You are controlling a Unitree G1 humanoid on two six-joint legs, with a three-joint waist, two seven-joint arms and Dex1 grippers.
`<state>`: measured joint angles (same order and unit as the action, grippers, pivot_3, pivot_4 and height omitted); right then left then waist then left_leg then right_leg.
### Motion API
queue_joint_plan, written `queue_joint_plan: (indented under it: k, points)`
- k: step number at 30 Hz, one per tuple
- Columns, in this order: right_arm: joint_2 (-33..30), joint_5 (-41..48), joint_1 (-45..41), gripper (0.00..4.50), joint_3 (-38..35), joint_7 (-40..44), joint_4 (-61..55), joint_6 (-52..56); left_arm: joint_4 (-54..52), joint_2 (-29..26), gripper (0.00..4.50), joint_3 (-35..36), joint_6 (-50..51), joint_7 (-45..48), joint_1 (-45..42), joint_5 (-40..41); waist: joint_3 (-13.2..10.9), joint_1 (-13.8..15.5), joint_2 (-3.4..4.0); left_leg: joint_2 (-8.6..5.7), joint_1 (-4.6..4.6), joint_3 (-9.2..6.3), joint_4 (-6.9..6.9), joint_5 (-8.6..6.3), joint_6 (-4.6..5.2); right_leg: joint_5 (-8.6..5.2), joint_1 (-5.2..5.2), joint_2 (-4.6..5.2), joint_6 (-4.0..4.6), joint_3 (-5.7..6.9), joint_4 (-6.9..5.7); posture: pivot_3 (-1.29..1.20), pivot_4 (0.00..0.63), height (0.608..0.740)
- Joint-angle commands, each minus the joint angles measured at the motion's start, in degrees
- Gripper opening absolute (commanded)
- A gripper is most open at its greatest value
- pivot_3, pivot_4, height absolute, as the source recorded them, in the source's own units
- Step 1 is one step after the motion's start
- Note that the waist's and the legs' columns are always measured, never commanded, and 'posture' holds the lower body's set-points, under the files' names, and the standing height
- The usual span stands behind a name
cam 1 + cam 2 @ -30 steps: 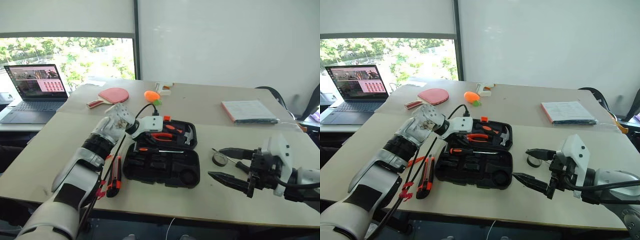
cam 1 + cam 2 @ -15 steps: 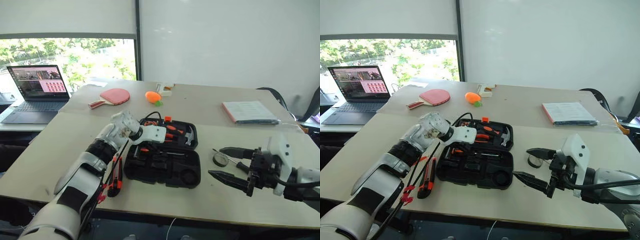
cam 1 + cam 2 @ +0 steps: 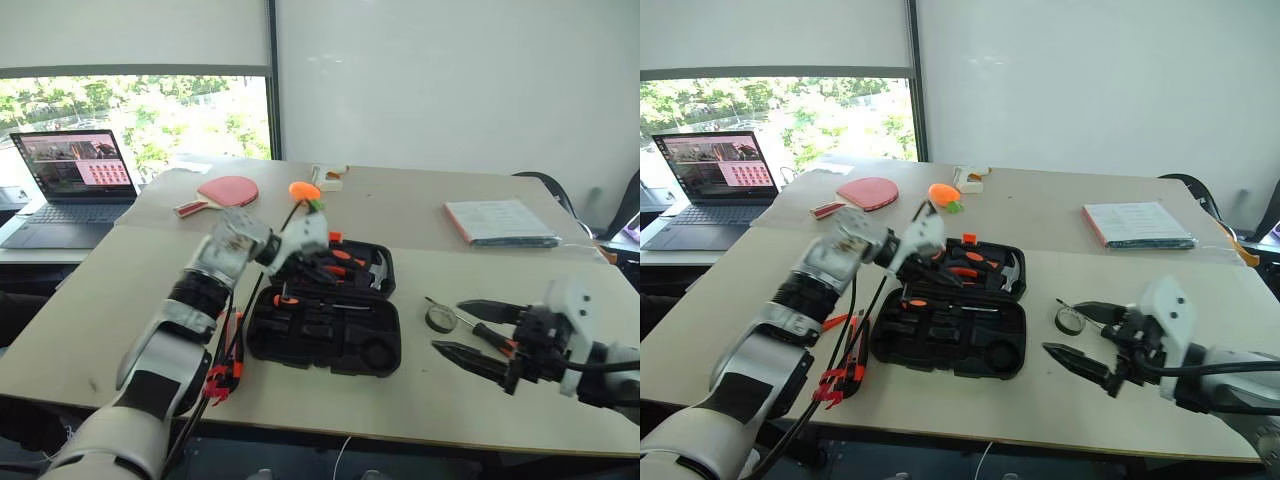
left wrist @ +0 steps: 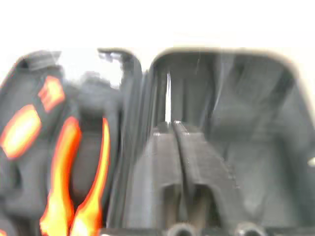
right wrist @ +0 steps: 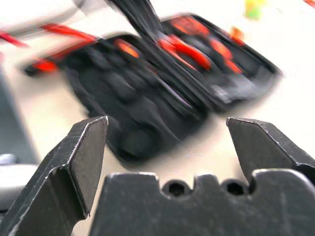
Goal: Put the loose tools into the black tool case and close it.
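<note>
Left eye view
- black tool case [image 3: 325, 318]: lies open on the counter [image 3: 420, 395], both halves flat, tools in the far half, an orange-handled screwdriver [image 3: 310, 300] across the hinge line.
- utility knife [image 3: 233, 345]: on the counter just beside the case's left edge, partly behind the left arm.
- tape roll [image 3: 440, 318]: on the counter to the right of the case, apart from it, a thin screwdriver [image 3: 478, 330] beside it.
- left pincer [image 3: 318, 262]: above the far half of the case, pointing right and down.
- right pincer [image 3: 478, 332]: near the tape roll, its fingers spread wide, nothing between them.

Right eye view
- laptop [image 3: 708, 190]: open at the far left.
- red paddle [image 3: 862, 193]: on the far counter, an orange carrot toy [image 3: 943, 194] beside it.
- notebook [image 3: 1138, 224]: far right of the counter.

Left wrist view
- left pincer fingers [image 4: 162, 157]: pressed together or nearly so, nothing seen between them, over the case's dark half; orange-handled pliers [image 4: 74, 187] lie in the other half.

Right wrist view
- right pincer fingers [image 5: 83, 157]: spread wide, empty, aimed at the open case [image 5: 147, 98].
</note>
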<state>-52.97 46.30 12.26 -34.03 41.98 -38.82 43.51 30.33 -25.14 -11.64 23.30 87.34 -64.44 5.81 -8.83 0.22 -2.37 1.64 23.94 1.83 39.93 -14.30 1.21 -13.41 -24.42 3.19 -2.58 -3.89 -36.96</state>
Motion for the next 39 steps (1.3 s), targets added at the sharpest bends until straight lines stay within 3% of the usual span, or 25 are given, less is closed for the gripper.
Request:
queue_joint_plan:
  k: [1, 6, 9, 14, 21, 25, 28, 35, 39]
  points:
    - [-0.14, -4.51, 6.96, 4.5, -12.14, 4.97, 5.46, -1.96, -9.07, -3.71, 1.86, 5.32, 8.84, 4.7, -0.26, 9.73, 0.0, -0.01, 0.02, 0.0, -0.03, -0.01, -0.06, -0.01, 0.02, -0.04, 0.02, 0.0, 0.0, 0.01, 0.02, 0.0, 0.15, 0.737]
    - [-1.35, -9.82, 17.89, 4.5, -23.69, 15.07, 13.34, -4.57, -14.01, -7.43, 3.57, 6.1, 12.66, 5.16, 0.96, 16.11, 0.0, 0.4, 0.12, -0.08, -0.21, 0.02, -0.07, -0.02, 0.02, -0.08, 0.26, 0.05, -0.04, 0.01, 0.16, 0.0, 0.15, 0.737]
    - [-2.62, -11.85, 20.35, 4.5, -25.46, 18.75, 16.59, -5.68, -15.4, -8.96, 4.43, 6.03, 13.16, 5.16, 1.21, 18.03, -0.01, 0.2, 0.12, -0.04, -0.33, 0.05, -0.05, 0.0, -0.01, -0.08, 0.32, 0.01, -0.04, -0.02, 0.15, 0.0, 0.15, 0.737]
    - [-7.04, -14.5, 14.58, 4.5, -17.84, 18.8, 21.14, -7.14, -19.25, -10.68, 4.43, 6.26, 14.67, 5.13, 1.67, 20.78, 0.0, -1.4, 0.13, 0.02, -0.63, 0.11, -0.04, 0.04, -0.06, -0.19, 0.48, -0.06, -0.23, -0.14, 0.1, 0.0, 0.15, 0.737]
    - [-12.3, -20.34, -5.62, 4.5, 7.09, 13.92, 27.91, -6.45, -25.52, -11.01, 4.43, 6.3, 13.86, 0.6, 3.78, 21.12, -0.01, -2.23, 0.29, 0.06, -0.64, 0.11, -0.13, 0.04, -0.07, -0.1, 0.35, -0.16, 0.15, -0.25, -0.06, 0.0, 0.15, 0.737]
    - [-12.26, -26.59, -18.75, 4.5, 20.65, 11.28, 34.89, -4.98, -27.78, -11.73, 4.43, 6.66, 14.13, -1.39, 4.62, 21.46, -0.08, -1.81, 0.4, 0.05, -0.52, 0.11, -0.11, 0.03, -0.06, -0.12, 0.26, -0.15, 0.14, -0.22, -0.05, 0.0, 0.15, 0.737]
    - [-11.39, -29.24, -26.58, 4.5, 29.41, 13.84, 39.56, -3.26, -29.58, -12.73, 4.43, 7.27, 14.81, -2.67, 5.12, 22.17, -0.1, -1.65, 0.42, -0.02, -0.48, 0.14, -0.1, 0.03, -0.06, -0.13, 0.22, -0.07, 0.1, -0.23, -0.04, 0.0, 0.15, 0.737]
    - [-9.22, -36.39, -34.56, 4.5, 39.26, 14.72, 49.61, -5.54, -31.21, -13.18, 4.43, 7.38, 15.51, -4.76, 5.3, 23.45, -0.1, -0.93, 0.42, -0.03, -0.42, 0.15, -0.09, 0.03, -0.06, -0.13, 0.18, -0.05, 0.09, -0.18, -0.03, 0.0, 0.15, 0.737]
    - [-7.83, -38.08, -36.54, 3.5, 41.1, 15.94, 53.11, -6.91, -31.95, -13.46, 4.5, 7.39, 15.66, -5.54, 5.58, 24.18, -0.1, -1.07, 0.42, -0.02, -0.45, 0.15, -0.09, 0.03, -0.06, -0.13, 0.19, -0.06, 0.1, -0.18, -0.04, 0.0, 0.15, 0.737]
